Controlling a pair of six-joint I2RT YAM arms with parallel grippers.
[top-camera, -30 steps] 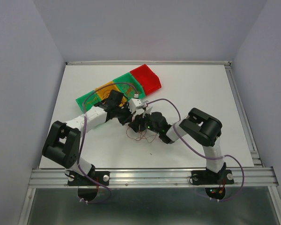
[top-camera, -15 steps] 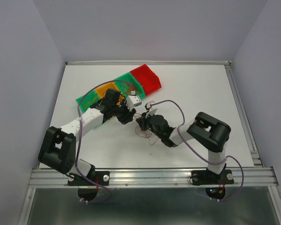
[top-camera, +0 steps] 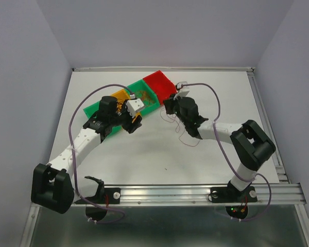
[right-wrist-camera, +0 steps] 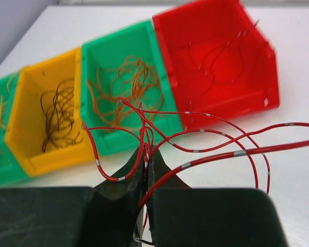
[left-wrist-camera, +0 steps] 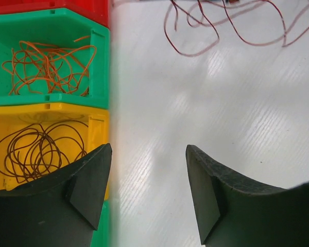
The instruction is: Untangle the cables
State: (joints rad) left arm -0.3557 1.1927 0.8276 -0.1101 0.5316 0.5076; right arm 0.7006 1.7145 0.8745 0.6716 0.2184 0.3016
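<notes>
My right gripper (right-wrist-camera: 148, 152) is shut on a bunch of thin red cables (right-wrist-camera: 206, 131), which loop out above and to the right of its tips. In the top view the right gripper (top-camera: 168, 105) hangs just in front of the red bin (top-camera: 159, 85), and red strands (top-camera: 185, 138) trail below it toward the table. The left gripper (left-wrist-camera: 148, 149) is open with nothing between its fingers, over bare table beside the yellow bin (left-wrist-camera: 95, 121). From above, the left gripper (top-camera: 135, 123) sits at the front edge of the bin row.
Four bins stand in a row at the back left. The red bin (right-wrist-camera: 216, 56) holds a few red wires, a green bin (right-wrist-camera: 129, 82) orange ones, the yellow bin (right-wrist-camera: 51, 118) dark ones, and another green bin (top-camera: 92, 110) ends the row. Lilac arm cables arc overhead.
The right gripper shut on the red cables and carried them up and back toward the red bin. The left gripper opened and pulled away to the left, by the bins.
</notes>
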